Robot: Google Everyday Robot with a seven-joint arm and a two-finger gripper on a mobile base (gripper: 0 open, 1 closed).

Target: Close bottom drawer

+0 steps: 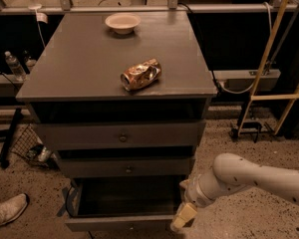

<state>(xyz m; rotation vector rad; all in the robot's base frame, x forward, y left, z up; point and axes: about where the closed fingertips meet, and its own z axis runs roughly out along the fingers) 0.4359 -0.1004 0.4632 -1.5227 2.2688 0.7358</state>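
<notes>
The dark grey cabinet [89,63] has three drawers. The bottom drawer [120,223] is pulled out, its flat front low near the frame's lower edge and its dark inside showing. The two drawers above it, with small round knobs, are nearly shut. My gripper [183,218] hangs at the end of the white arm, right by the right end of the bottom drawer's front. Whether it touches the front does not show.
A crushed can [140,74] and a white bowl [122,21] sit on the cabinet top. A shoe [6,210] lies on the floor at the left, beside a wire basket [30,146]. A yellow ladder frame [269,73] stands at the right.
</notes>
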